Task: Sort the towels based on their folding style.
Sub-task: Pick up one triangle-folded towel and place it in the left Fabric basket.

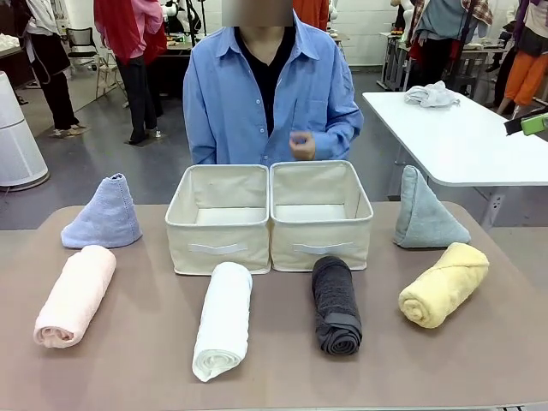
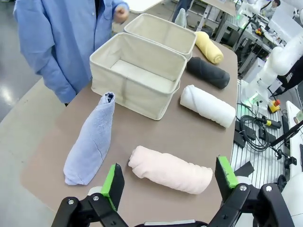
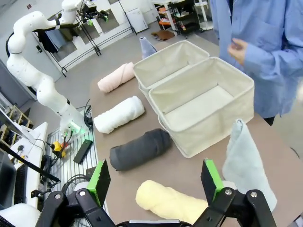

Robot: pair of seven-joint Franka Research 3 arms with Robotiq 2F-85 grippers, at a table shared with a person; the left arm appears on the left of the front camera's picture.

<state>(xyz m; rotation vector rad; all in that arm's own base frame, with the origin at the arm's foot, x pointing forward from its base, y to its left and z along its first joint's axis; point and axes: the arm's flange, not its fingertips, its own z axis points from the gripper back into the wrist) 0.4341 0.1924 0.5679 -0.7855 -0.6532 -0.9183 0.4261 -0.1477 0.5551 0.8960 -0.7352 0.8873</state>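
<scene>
Six towels lie around two beige boxes. Rolled ones sit in a row at the front: pink (image 1: 75,295) (image 2: 170,169) (image 3: 116,77), white (image 1: 223,319) (image 2: 207,105) (image 3: 119,115), dark grey (image 1: 335,305) (image 2: 208,72) (image 3: 140,149) and yellow (image 1: 443,284) (image 2: 209,47) (image 3: 170,202). A light blue cone (image 1: 104,214) (image 2: 91,140) (image 3: 146,47) stands far left, a pale teal cone (image 1: 425,211) (image 2: 180,17) (image 3: 248,162) far right. My left gripper (image 2: 169,186) hovers open above the pink roll. My right gripper (image 3: 156,182) hangs open over the yellow roll, holding nothing.
Two empty beige fabric boxes (image 1: 219,217) (image 1: 319,214) stand side by side mid-table. A person in a blue shirt (image 1: 267,94) stands behind them, one hand (image 1: 301,145) raised at chest height. A white side table (image 1: 462,137) with a crumpled cloth (image 1: 431,94) is back right.
</scene>
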